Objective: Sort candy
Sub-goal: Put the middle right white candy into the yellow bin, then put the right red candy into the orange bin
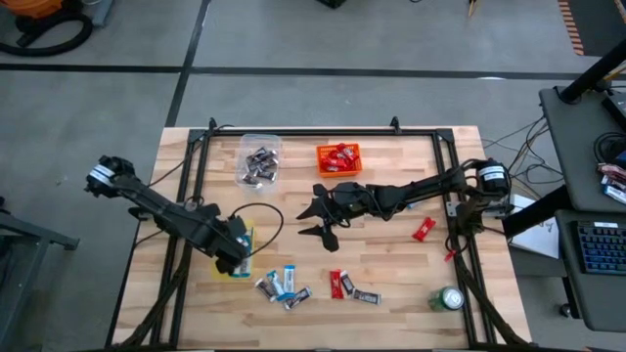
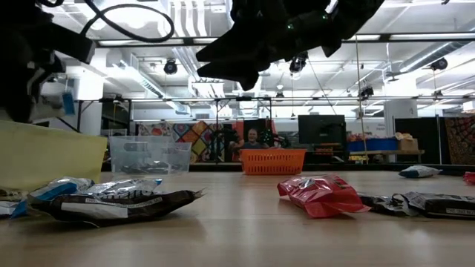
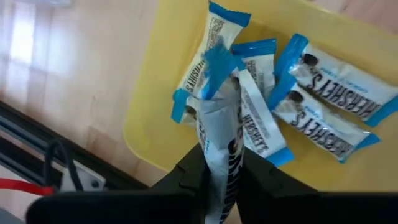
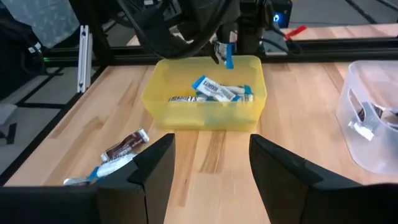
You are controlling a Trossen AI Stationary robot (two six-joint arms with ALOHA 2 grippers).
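Left tool (image 3: 221, 171), angled down over the yellow bin (image 3: 149, 106), is clamped on a blue-and-white bar (image 3: 217, 118). Right tool (image 4: 211, 162) hovers mid-table, fingers apart, empty.

The right gripper (image 4: 211, 168) has its jaws wide apart over the tabletop (image 4: 311, 124). Ahead, the left gripper (image 4: 225, 53) dangles a blue-and-white candy (image 4: 228, 55) above the yellow bin (image 4: 205, 106).
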